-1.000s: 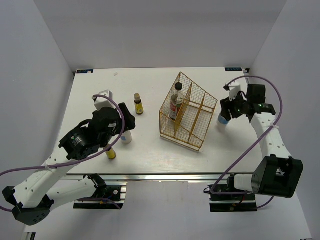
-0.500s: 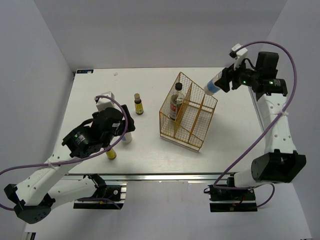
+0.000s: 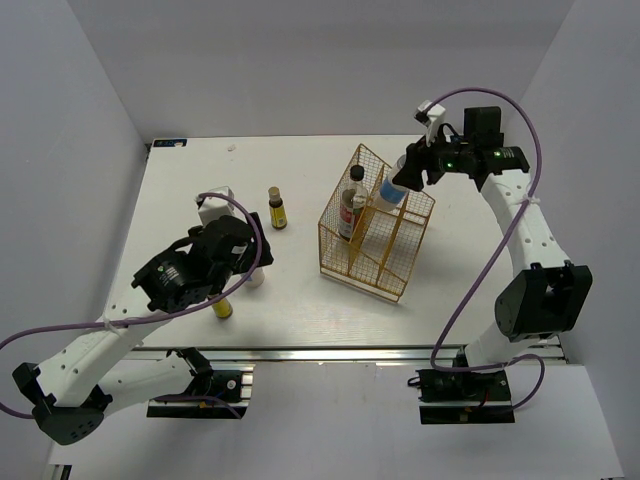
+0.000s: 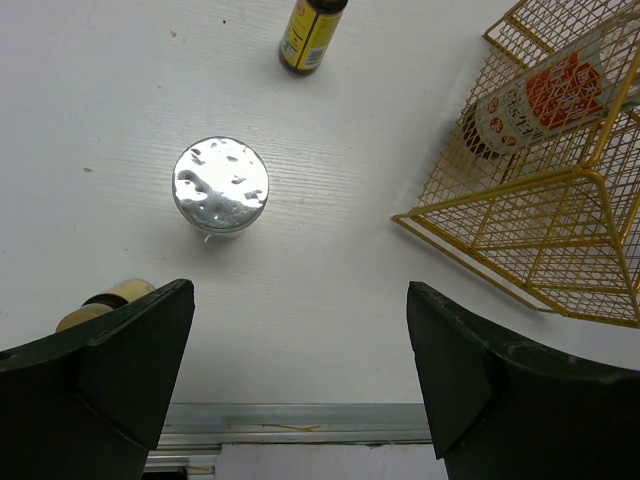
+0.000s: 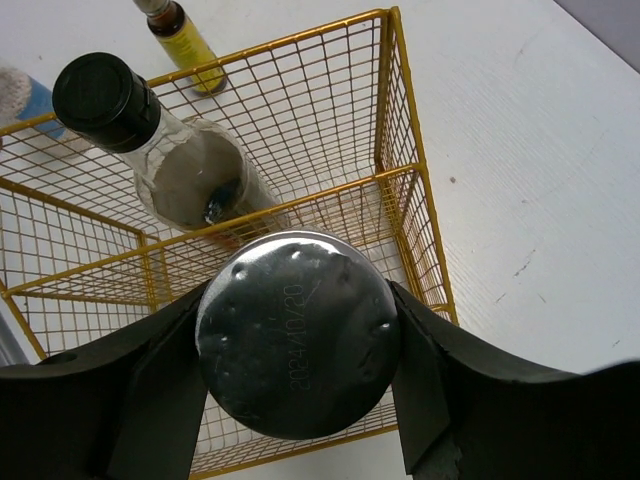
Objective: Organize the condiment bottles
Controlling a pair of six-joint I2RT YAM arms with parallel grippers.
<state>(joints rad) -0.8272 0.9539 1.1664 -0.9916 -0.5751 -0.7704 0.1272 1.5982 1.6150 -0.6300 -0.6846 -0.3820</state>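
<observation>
The right gripper pinches the held white bottle by its sides. In the right wrist view its silver lid fills the gap, with a finger tight against each flank. The bottle hangs tilted above the basket, over the far part, just beside the clear bottle, which stands in a far compartment with its black cap above the wire. Whether the held bottle touches the wire I cannot tell. From the wrist, the lid covers the spot where the dividers cross, so the cell under it is not plain.

The left gripper hovers with its fingers spread wide and nothing between them. The table white bottle stands upright ahead of the fingertips, nearer the finger on the picture's left and apart from both. The near amber bottle stands just beside that same finger, at its outer edge. The far amber bottle stands well beyond, upright.

Bare table lies between the table white bottle and the basket's near corner. The table's near edge, a metal rail, runs close under the left fingers. To the right of the basket the table top is open up to its right edge.
</observation>
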